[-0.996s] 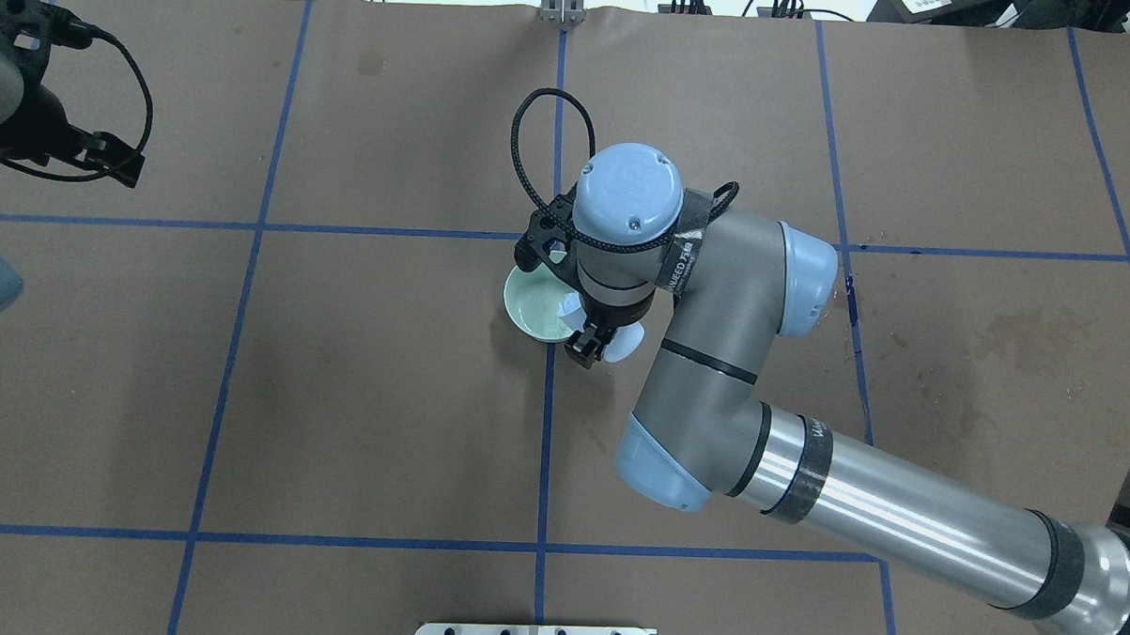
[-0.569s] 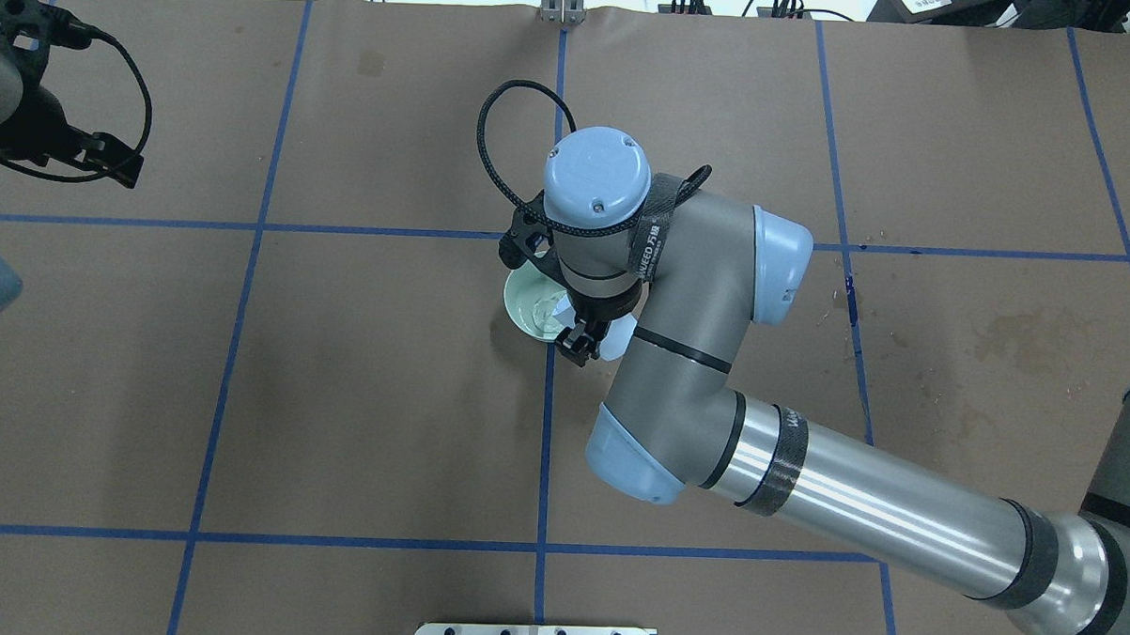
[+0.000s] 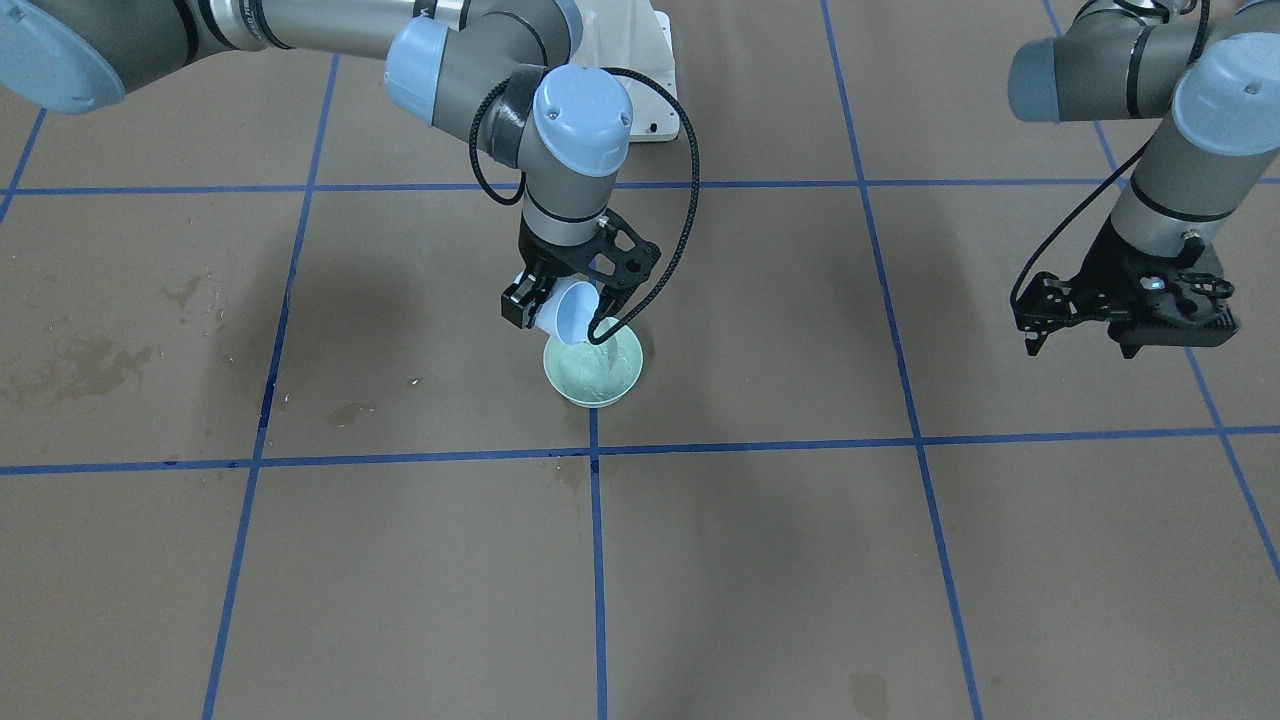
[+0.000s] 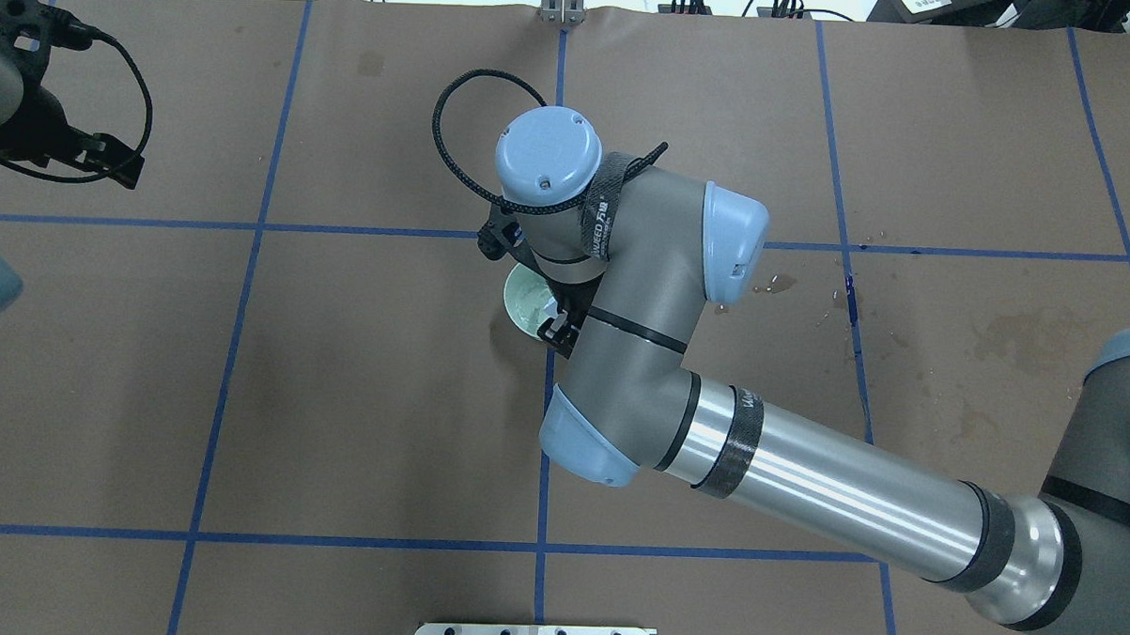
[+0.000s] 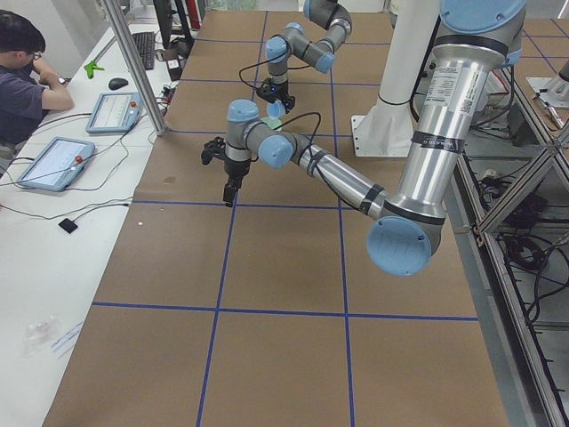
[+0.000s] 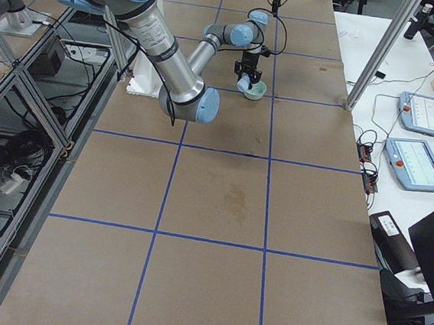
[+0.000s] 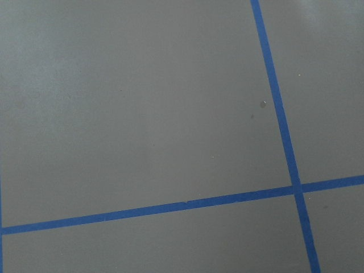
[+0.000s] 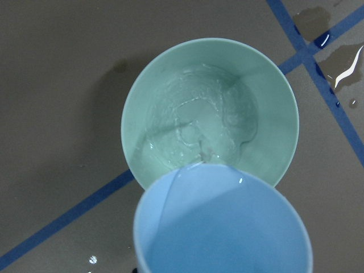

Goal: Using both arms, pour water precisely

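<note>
My right gripper (image 3: 558,308) is shut on a light blue cup (image 3: 572,312) and holds it tipped over a mint green bowl (image 3: 593,372) near the table's middle. In the right wrist view the cup's rim (image 8: 222,222) overlaps the bowl's near edge (image 8: 136,114), and clear water (image 8: 199,131) ripples in the bowl. From overhead my right arm hides the cup and most of the bowl (image 4: 526,302). My left gripper (image 3: 1125,325) hangs empty above bare board far to the side, its fingers (image 4: 119,163) wide open.
Dark wet stains mark the brown board (image 3: 80,360), and a small puddle (image 8: 341,62) lies on the blue tape beside the bowl. A white pedestal (image 3: 650,80) stands at the robot's edge. An operator (image 5: 22,80) sits beside the table with tablets.
My right arm has shifted slightly over the bowl and turned its wrist. The cup, partly seen in my right gripper before, is now hidden under the arm. The left arm has not moved.
</note>
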Available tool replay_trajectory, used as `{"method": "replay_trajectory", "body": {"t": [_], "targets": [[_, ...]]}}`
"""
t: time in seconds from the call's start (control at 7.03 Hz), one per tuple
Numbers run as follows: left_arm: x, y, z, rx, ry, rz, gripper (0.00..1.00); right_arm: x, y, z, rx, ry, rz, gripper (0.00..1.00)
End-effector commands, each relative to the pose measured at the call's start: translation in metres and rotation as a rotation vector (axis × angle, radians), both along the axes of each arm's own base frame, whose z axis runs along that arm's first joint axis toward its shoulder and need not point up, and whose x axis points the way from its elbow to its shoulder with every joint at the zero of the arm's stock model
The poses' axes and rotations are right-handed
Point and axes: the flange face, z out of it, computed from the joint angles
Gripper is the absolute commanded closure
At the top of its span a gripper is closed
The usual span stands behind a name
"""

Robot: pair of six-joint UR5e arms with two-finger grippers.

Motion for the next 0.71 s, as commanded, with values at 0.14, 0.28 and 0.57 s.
{"method": "replay_trajectory", "body": {"t": [0.14,0.28,0.57], "targets": [[-0.0002,0.0011,-0.0029,0.005,0.004,0.001,0.00,0.0017,-0.0003,0.0021,-0.022,0.044,-0.007,1.00],[-0.0005,0.0015,-0.0044,0.006,0.006,0.000,0.00,0.0027,-0.0009,-0.0007,-0.021,0.040,-0.005,1.00],[-0.0016,0.0017,-0.0058,0.009,0.008,-0.001,0.00,0.0026,-0.0023,-0.0024,-0.019,0.024,0.011,1.00]]}}
